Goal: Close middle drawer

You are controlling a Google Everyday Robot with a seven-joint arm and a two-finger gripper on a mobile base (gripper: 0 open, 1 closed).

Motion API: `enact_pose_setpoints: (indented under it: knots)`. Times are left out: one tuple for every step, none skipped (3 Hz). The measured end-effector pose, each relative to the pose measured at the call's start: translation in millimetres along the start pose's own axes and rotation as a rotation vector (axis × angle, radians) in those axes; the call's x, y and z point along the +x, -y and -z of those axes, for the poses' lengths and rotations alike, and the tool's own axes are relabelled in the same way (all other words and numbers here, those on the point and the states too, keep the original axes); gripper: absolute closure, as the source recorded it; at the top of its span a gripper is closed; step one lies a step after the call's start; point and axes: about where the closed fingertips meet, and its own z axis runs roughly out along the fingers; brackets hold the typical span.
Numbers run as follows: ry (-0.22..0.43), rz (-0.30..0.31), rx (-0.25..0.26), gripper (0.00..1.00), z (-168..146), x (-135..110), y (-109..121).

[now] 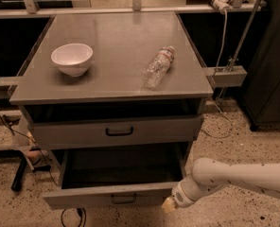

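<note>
The middle drawer [107, 196] of the grey cabinet stands pulled out, its deep grey tray open to view and bare. Its low flat front carries a small black loop handle [123, 199] at the centre. My gripper [170, 204], on a white arm coming in from the lower right, is at the right end of that drawer front, touching or very close to it. Above it, the taller-fronted drawer [154, 130] with the same kind of handle sits slightly out.
On the cabinet top [121, 37] are a white bowl [72, 58] at the left and a clear plastic bottle [158, 66] lying on its side at the right. Cables and a black stand foot [20, 174] lie on the speckled floor at the left. A dark cabinet [272, 56] stands at the right.
</note>
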Motion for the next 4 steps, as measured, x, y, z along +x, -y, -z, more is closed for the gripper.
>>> enact_pose_setpoints:
  knots:
    - [0.067,-0.036,0.034,1.00,3,-17,17]
    - [0.109,-0.056,0.063,1.00,9,-28,27]
    - [0.188,-0.094,0.120,1.00,19,-51,53]
    - [0.267,-0.141,0.172,1.00,29,-73,81]
